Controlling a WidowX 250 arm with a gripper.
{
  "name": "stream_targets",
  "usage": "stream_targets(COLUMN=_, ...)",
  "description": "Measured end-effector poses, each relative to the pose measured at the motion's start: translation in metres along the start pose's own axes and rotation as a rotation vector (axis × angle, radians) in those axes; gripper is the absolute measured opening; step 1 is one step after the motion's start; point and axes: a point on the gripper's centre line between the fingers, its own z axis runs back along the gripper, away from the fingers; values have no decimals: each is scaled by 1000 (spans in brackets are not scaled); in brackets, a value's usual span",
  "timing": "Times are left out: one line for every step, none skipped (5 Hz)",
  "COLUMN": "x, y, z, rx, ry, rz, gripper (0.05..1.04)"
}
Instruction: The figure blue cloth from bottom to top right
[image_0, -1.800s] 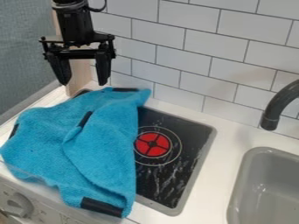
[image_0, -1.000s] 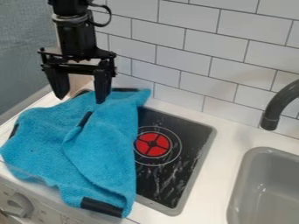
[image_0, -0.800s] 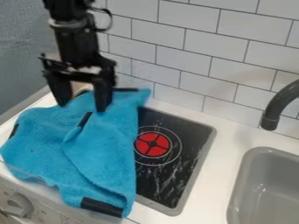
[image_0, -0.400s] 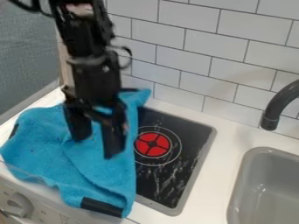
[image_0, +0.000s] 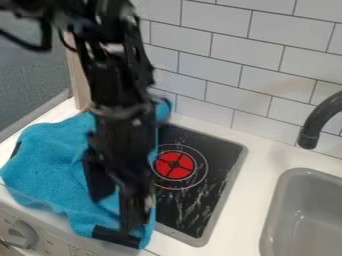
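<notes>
In the camera view, a black robot arm (image_0: 123, 100) slants down from the upper left, its two-finger gripper (image_0: 117, 213) at the lower end, over the lower right part of the blue cloth (image_0: 47, 172). The gripper is open, its fingers spread, with blue fabric visible between them; whether the fingertips touch the cloth cannot be told. The cloth lies rumpled across the left part of the toy stove, covering the left side of the black cooktop (image_0: 194, 212) and reaching the front edge of the white counter (image_0: 244, 200). A black strip (image_0: 115, 236) marks its bottom corner, just beside the gripper, and a second dark patch (image_0: 15, 149) its left edge. To the right of the cloth, a red burner disc (image_0: 175, 165) sits within a pale ring on the cooktop. Farther right is a grey sink (image_0: 271, 220), with a dark curved faucet (image_0: 319, 119) near its back rim. White rectangular tiles (image_0: 260, 62) line the wall behind; a control knob (image_0: 24, 233) occupies the stove front at lower left.
</notes>
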Motion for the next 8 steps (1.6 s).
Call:
stream_targets(x=3, y=-13, z=-11, rx=-48, ry=0, rz=-73, gripper=999)
stream_targets(x=8, y=-18, z=-22, rx=-47, ry=20, rz=-93, gripper=999)
stream_targets(x=10, y=-16, z=-32, rx=-45, ry=43, rz=-69, gripper=999)
stream_targets(x=16, y=-13, z=-38, rx=-44, ry=51, rz=-51, gripper=999)
stream_targets(x=20, y=-10, z=-41, rx=-39, ry=53, rz=-43, gripper=934)
stream_targets(x=23, y=-10, z=-42, rx=-36, ry=38, rz=-28, gripper=653)
stream_targets(x=23, y=-9, z=-42, rx=-32, ry=37, rz=-20, gripper=427)
stream_targets(x=24, y=-8, z=-42, rx=-27, ry=37, rz=-17, gripper=276)
